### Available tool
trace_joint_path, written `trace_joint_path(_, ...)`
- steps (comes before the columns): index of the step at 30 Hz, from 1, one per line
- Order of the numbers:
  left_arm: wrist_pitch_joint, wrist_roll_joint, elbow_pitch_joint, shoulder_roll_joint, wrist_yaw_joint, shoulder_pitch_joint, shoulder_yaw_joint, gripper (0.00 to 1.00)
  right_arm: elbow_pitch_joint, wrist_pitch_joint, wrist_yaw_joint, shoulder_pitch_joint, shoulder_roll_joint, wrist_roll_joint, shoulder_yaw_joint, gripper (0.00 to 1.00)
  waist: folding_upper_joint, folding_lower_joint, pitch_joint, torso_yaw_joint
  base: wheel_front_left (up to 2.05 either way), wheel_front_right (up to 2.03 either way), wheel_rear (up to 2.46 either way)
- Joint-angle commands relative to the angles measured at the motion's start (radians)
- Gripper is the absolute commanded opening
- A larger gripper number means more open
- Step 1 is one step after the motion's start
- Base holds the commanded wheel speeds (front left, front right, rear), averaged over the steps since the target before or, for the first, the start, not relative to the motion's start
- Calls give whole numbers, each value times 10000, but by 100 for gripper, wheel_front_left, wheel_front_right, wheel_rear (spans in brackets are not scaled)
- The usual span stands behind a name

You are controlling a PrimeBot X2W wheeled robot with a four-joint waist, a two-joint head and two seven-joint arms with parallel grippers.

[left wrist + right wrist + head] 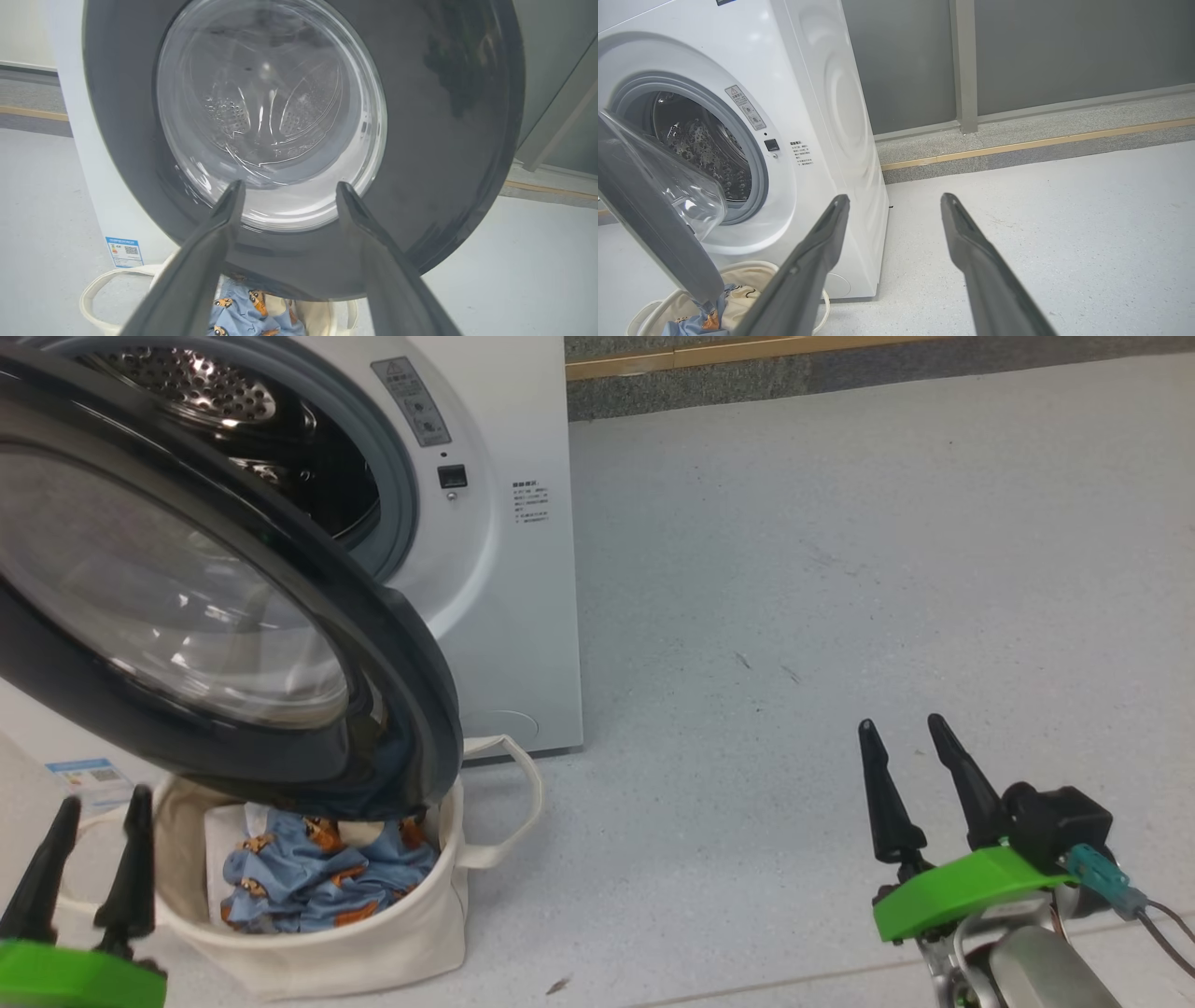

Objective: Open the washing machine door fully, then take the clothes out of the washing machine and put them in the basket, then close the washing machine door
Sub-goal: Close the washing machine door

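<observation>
Left gripper (103, 800): apart, empty, lower left.
Right gripper (901, 721): apart, empty.
Clothes (317, 882): inside basket (373, 952).
Next: we judge the washing machine door (411, 644) needs pushing shut.

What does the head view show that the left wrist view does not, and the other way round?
Head view, not left wrist view: the drum seen directly, the printed labels beside the drum opening and the right gripper, open. Left wrist view, not head view: the door's glass window face-on. Both: the washing machine door, the basket holding the clothes, and the open left gripper.
</observation>
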Motion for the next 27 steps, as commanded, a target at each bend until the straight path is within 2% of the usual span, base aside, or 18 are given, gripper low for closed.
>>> trace_joint_path(1,-172,80,-189,507,-46,-282,555,100,-294,-122,10,-167,-49,-118,89,100,0,0,6,4,0,0,0)
trace_joint_path(8,-389,170,-131,337,-52,-64,476,100,-308,-122,10,-101,41,-167,-83,100,0,0,49,168,0,0,0)
trace_joint_path(27,-496,373,55,455,-45,-403,564,100,-235,-122,10,-113,23,-587,-3,100,0,0,69,365,0,0,0)
